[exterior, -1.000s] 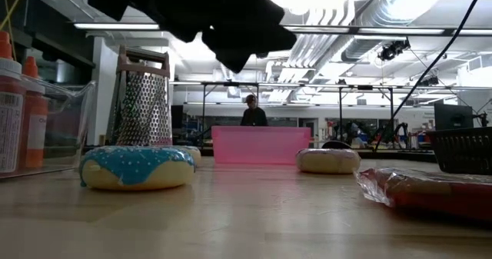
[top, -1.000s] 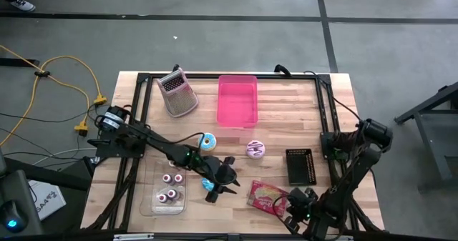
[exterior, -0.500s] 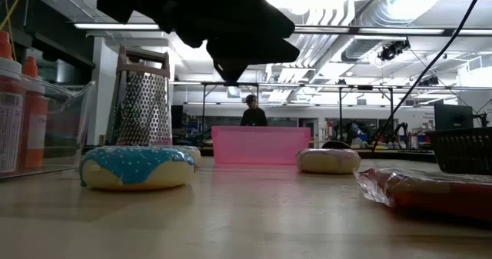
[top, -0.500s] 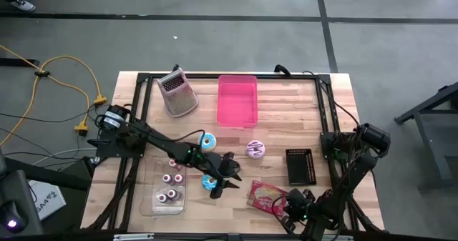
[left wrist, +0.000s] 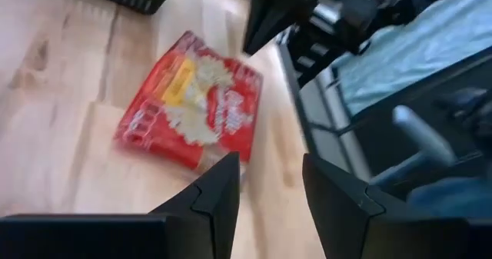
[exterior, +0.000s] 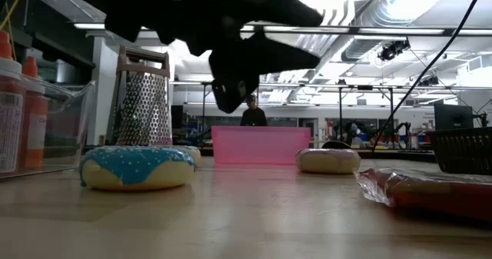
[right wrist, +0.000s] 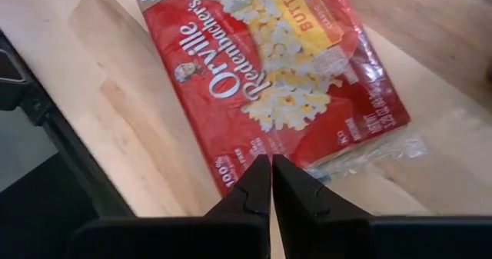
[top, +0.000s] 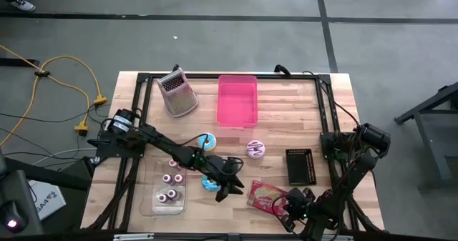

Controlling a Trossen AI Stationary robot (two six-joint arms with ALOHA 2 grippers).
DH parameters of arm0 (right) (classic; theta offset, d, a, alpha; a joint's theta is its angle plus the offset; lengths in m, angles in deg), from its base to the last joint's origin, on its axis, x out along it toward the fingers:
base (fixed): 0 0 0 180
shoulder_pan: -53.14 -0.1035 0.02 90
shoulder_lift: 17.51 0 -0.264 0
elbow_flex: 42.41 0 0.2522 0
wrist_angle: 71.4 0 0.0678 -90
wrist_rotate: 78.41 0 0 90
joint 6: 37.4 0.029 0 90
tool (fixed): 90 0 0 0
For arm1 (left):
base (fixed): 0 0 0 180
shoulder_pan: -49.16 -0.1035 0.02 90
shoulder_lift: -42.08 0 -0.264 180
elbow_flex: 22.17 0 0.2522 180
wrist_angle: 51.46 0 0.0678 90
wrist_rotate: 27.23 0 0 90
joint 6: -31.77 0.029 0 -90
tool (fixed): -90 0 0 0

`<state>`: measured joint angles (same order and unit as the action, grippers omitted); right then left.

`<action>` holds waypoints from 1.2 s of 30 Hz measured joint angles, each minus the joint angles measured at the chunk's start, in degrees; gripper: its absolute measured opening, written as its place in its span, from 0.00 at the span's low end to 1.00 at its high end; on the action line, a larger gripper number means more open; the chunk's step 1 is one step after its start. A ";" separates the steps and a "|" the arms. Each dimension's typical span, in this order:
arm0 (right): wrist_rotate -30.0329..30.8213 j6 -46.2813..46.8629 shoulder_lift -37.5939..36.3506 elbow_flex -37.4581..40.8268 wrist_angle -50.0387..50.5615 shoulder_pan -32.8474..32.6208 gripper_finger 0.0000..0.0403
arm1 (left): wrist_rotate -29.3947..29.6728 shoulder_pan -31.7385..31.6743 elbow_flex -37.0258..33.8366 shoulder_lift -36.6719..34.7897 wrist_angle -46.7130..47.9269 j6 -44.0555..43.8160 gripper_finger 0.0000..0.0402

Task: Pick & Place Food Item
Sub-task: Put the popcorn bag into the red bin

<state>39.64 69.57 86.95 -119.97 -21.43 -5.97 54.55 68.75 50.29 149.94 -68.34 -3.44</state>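
Wooden tabletop point(top: 286, 119) seen from above, with both arms reaching toward its near edge. The pink bin point(top: 237, 100), standing empty near the far edge, is the likely receptacle, which would explain why it has been left uncrowded. A metal grater point(top: 177, 93) stands beside it; a clear tray point(top: 152, 198) of small bottles lies near the left arm, and a black basket point(top: 299, 166) near the right. The food item apparently in play is the red popcorn packet point(top: 266, 196), lying flat on the tabletop between the two hands, near the front edge. Three doughnuts lie apart from it: a blue doughnut point(top: 210, 184) just beside the left hand, a second blue one point(top: 206, 141) farther back, and a pink doughnut point(top: 255, 149) toward the basket. The left hand point(top: 230, 192) hovers low, its fingers point(left wrist: 215, 201) moderately parted and empty, tilted forward beside the nearer blue doughnut. The right hand point(right wrist: 270, 184), fingers pressed together and holding nothing, points steeply down over the packet's edge.
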 joint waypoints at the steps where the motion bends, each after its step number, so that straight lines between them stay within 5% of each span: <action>1: -0.04 0.01 0.02 0.11 0.07 0.02 0.01 | -0.26 -0.02 0.01 0.05 -0.73 -1.14 0.34; 16: -3.21 -0.18 0.02 0.12 3.11 0.00 0.01 | -0.37 -3.84 0.11 0.07 2.27 -33.74 0.34; 26: -4.03 -1.79 0.02 0.12 4.00 0.01 0.00 | -5.00 -5.92 2.66 0.07 6.95 -33.06 0.34; 36: -4.00 -1.79 0.02 0.12 3.97 0.35 0.00 | -3.65 -5.99 9.14 0.07 21.66 -28.99 0.34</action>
<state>35.64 67.78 86.97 -119.85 -17.46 -5.62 50.90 62.77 59.43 150.02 -46.69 -32.43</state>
